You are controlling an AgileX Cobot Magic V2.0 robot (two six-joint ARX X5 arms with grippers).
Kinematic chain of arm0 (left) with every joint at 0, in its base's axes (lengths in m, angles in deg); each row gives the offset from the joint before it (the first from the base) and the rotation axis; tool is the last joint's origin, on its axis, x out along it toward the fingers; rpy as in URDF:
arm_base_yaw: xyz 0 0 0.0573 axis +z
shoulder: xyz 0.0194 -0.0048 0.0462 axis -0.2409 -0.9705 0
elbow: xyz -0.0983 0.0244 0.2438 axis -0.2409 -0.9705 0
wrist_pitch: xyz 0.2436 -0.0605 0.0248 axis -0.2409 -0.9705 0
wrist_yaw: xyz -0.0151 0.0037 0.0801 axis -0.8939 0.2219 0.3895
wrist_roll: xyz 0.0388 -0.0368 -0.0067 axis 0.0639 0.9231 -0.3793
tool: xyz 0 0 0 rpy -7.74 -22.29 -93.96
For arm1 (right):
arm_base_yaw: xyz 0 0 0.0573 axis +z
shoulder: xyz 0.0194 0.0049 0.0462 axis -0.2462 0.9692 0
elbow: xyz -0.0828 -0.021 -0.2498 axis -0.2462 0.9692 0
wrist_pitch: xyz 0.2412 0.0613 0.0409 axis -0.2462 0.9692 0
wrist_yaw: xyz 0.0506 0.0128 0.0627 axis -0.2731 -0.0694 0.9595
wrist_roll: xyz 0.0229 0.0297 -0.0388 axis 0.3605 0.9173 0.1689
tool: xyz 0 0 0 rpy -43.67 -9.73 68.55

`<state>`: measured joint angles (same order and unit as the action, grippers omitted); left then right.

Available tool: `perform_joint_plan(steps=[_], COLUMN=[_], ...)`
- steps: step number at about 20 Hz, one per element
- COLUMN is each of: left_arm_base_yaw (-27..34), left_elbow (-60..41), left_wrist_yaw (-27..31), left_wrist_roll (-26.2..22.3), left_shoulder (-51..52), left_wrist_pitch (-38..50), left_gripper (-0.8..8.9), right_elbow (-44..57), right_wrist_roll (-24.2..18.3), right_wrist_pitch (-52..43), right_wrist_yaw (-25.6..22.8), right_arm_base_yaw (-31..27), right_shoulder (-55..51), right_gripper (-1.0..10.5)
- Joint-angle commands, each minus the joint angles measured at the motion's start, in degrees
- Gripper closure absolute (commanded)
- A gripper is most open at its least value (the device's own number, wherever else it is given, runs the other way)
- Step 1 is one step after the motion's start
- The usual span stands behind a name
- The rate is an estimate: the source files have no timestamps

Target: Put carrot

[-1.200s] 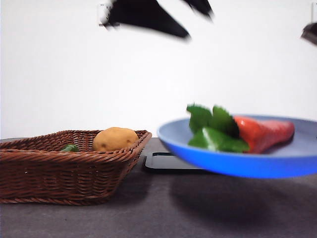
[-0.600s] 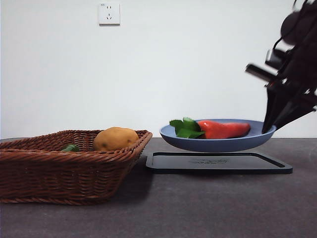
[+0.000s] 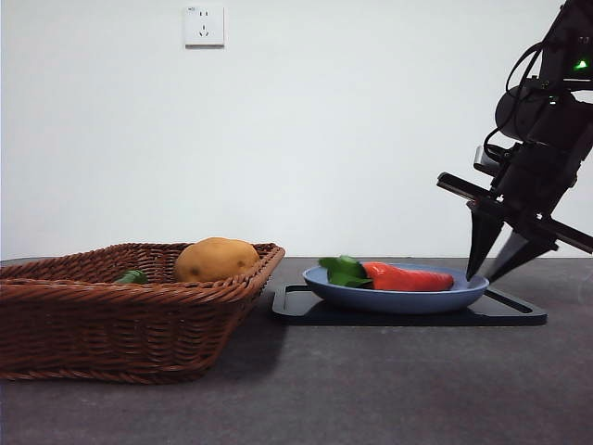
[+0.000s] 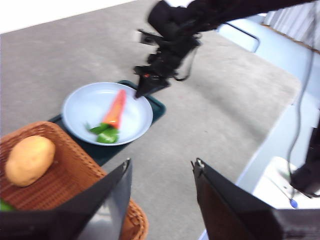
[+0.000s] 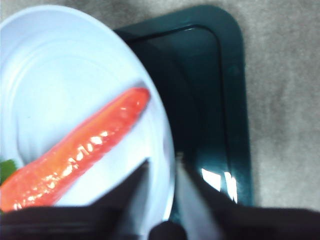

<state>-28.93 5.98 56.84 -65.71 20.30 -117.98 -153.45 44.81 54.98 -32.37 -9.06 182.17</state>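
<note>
Orange carrot (image 3: 408, 276) lies on blue plate (image 3: 398, 299), beside right gripper (image 3: 491, 269) jaws.

On the dark grey worktop (image 3: 371, 389) stand a brown wicker basket (image 3: 120, 320) and, just beside it, a black tray (image 3: 408, 311).

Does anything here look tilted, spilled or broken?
Nothing stands out. The glossy orange-red toy carrot lies inside the blue plate, which sits level on the flat black tray. The right hand is at the plate's rim.
</note>
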Motion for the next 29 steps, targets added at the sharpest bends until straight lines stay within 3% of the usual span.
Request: perform_joint_plan(steps=[1, 4, 7, 11, 14, 18, 23, 29], left_arm_base_yaw=[-0.3, -0.2, -0.2, 0.1, 2.2, 4.9, 9.0, 15.0], left_elbow=[0.8, 0.8, 0.8, 0.8, 0.8, 0.7, 0.7, -0.3], left_wrist_yaw=[0.4, 5.0, 15.9, 31.2, 31.4, 31.1, 28.7, 17.1], left_wrist_roll=[0.1, -3.5, -9.1, -9.8, -11.6, -12.5, -13.2, -13.2], left_shoulder=[-1.0, -2.3, -5.7, -12.3, -17.5, -21.2, -22.1, -17.8], left_wrist_pitch=[1.2, 3.7, 8.6, 14.8, 16.0, 14.2, 12.0, 6.6], left_gripper=[5.93, 5.93, 5.94, 5.95, 6.16, 8.15, 8.07, 8.07], right_elbow=[-1.2, -1.2, -1.2, -1.2, -1.2, -0.4, 4.3, 16.0], right_wrist_roll=[0.0, -0.6, -3.8, -7.1, -9.2, -11.3, -11.4, -8.6], right_wrist_pitch=[-0.1, 1.3, 5.7, 10.9, 14.0, 17.1, 16.5, 6.4], right_wrist_yaw=[0.0, 0.1, -0.2, -0.5, -3.6, -6.4, -7.1, -14.0], right_arm_base_yaw=[0.0, 0.0, 0.0, 0.8, 2.4, 4.6, 8.3, 15.5], right_shoulder=[0.8, -1.0, -7.2, -18.3, -25.4, -30.3, -37.2, -48.2], right_gripper=[7.4, 7.4, 7.4, 8.2, 8.8, 9.4, 9.4, 9.4])
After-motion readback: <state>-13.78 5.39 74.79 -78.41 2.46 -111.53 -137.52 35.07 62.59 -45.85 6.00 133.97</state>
